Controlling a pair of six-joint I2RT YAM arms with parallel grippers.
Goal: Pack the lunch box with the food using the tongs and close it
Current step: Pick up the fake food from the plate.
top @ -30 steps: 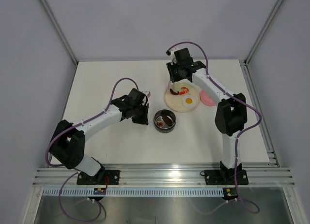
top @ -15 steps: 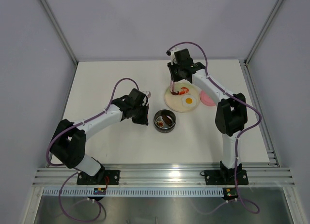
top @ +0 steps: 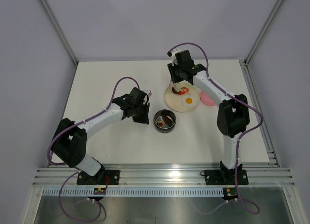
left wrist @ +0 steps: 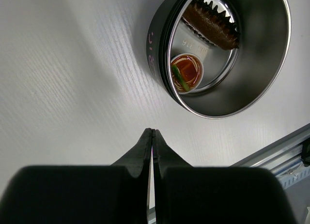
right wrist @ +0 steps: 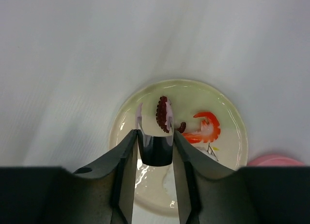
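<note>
The steel lunch box (top: 165,121) stands mid-table and holds a brown ridged piece (left wrist: 213,25) and a small round red-brown piece (left wrist: 186,71). Its pink lid (top: 208,98) lies to the right of the cream plate (top: 173,101). My right gripper (right wrist: 155,133) hangs over the plate, shut on the pale pink tongs (right wrist: 139,113). The tongs' arms stand spread around a dark red curved piece (right wrist: 161,113), which lies against the right arm. A fried egg (top: 189,101) rests on the plate. My left gripper (left wrist: 152,132) is shut and empty, just left of the lunch box.
An orange-red shrimp piece (right wrist: 206,129) lies on the plate right of the tongs. The enclosure's walls stand close behind the right arm (top: 213,88), and a metal rail (top: 160,175) runs along the near table edge.
The right gripper has shifted slightly over the plate's left side with the tongs. The left arm and the lunch box have not moved.
</note>
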